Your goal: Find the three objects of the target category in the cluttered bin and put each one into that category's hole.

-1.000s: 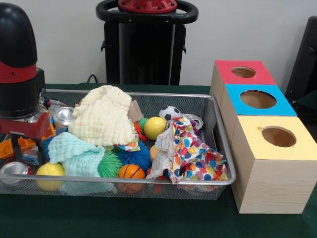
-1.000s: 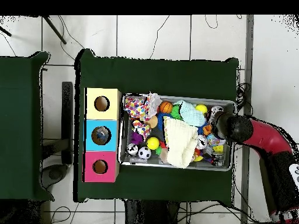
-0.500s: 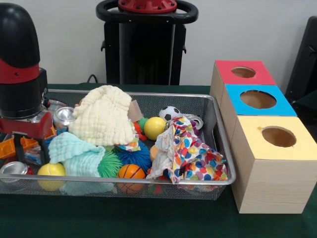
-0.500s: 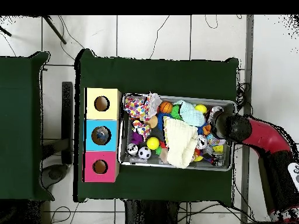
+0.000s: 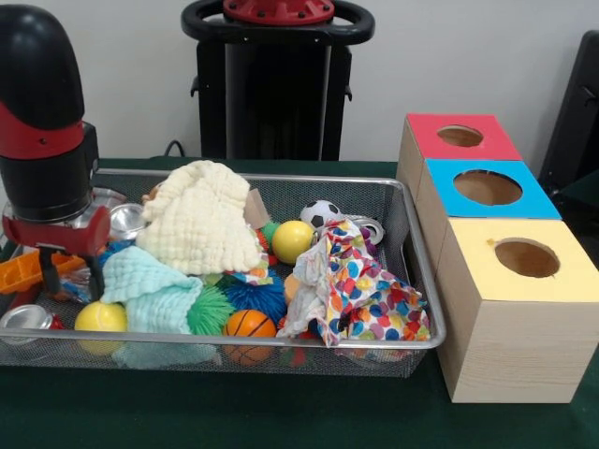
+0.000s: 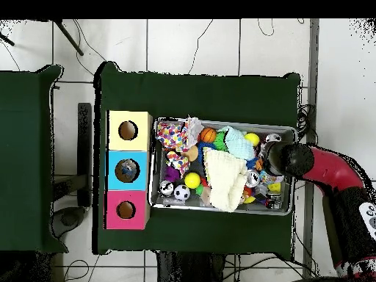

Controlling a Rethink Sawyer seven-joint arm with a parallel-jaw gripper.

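Down at the left end of the wire bin [image 5: 426, 309] in the front view, the gripper [image 5: 67, 277] is low among the clutter, its two dark fingers [image 5: 43, 273] standing apart with nothing plainly clamped between them. Right at their foot sits a bluish, crinkly scrap [image 5: 67, 292] that could be one of the packets, but too little of it shows to be sure, and no other packet can be made out under the heap. Tight quarters there: an orange plastic toy [image 5: 23, 271] is just beside the gripper, a shiny can [image 5: 22, 318] lies against the near rim at the corner, a second can [image 5: 126, 221] sits behind, and a yellow ball [image 5: 100, 318] nudges up to the mint cloth [image 5: 150, 292]. The middle is piled high with a cream cloth [image 5: 198, 220], with green [image 5: 208, 311] and blue [image 5: 253, 296] spiky balls and a small basketball [image 5: 248, 324] in front of it. The spotted cloth [image 5: 360, 297] drapes towards the right wall, with a soccer ball [image 5: 321, 213] and another yellow ball [image 5: 292, 240] behind it. Past that wall, close alongside, the red [image 5: 440, 150], blue [image 5: 459, 208] and yellow [image 5: 487, 299] boxes stand in a row, each round hole facing up and unblocked. From overhead, the arm [image 6: 323, 167] reaches in over the bin's short edge farthest from the boxes, and bare green table [image 6: 198, 92] runs along both long sides of the bin. Any print on the cans is too small to read.
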